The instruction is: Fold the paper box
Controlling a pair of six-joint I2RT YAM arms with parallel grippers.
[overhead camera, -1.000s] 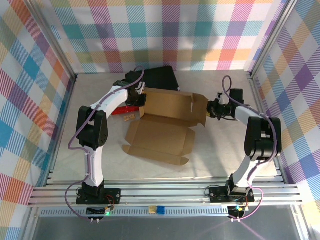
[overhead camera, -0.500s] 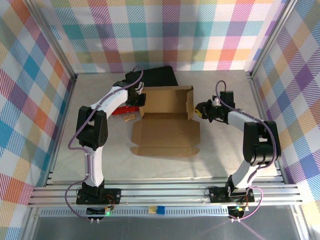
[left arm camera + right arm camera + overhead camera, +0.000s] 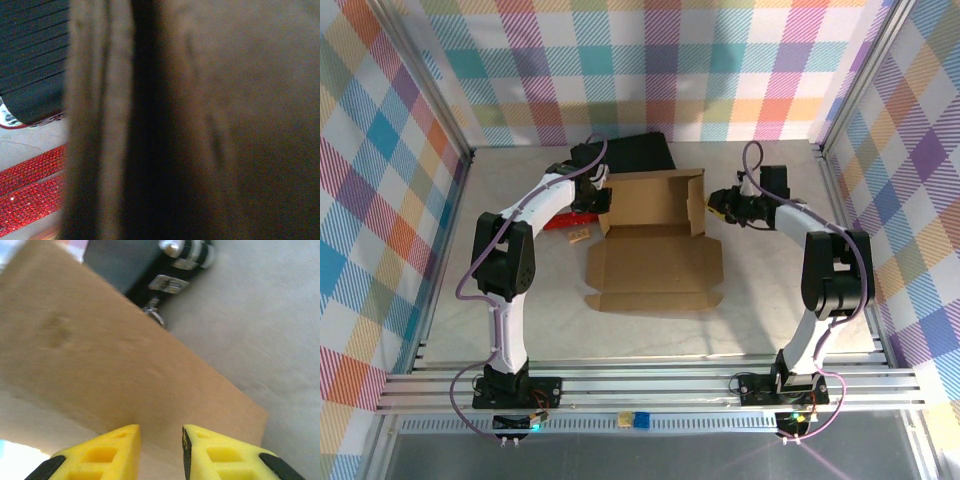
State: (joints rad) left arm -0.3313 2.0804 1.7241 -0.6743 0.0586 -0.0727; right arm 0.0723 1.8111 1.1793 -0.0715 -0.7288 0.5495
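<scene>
The paper box [image 3: 655, 270] lies open mid-table, a brown die-cut sheet with its back wall [image 3: 655, 200] and right side flap [image 3: 697, 203] folded upright. My left gripper [image 3: 603, 200] sits at the box's back left corner. In the left wrist view blurred cardboard [image 3: 200, 120] presses close to the lens and hides the fingers. My right gripper [image 3: 714, 205] is just right of the raised flap. Its yellow fingertips [image 3: 120, 442] stand apart, the gripper [image 3: 161, 432] open, facing the cardboard panel [image 3: 100, 355] with nothing between them.
A black hard case [image 3: 640, 155] with a metal handle [image 3: 187, 250] lies behind the box, also in the left wrist view [image 3: 30, 50]. A red glittery item [image 3: 565, 220] [image 3: 30, 190] and a small tan scrap [image 3: 578, 236] lie left of the box. Aluminium frame rails border the table.
The right gripper pushed the right flap up and leftward, swinging the box square to the table, then spread its fingers and let the flap go. The left gripper stayed at its corner.
</scene>
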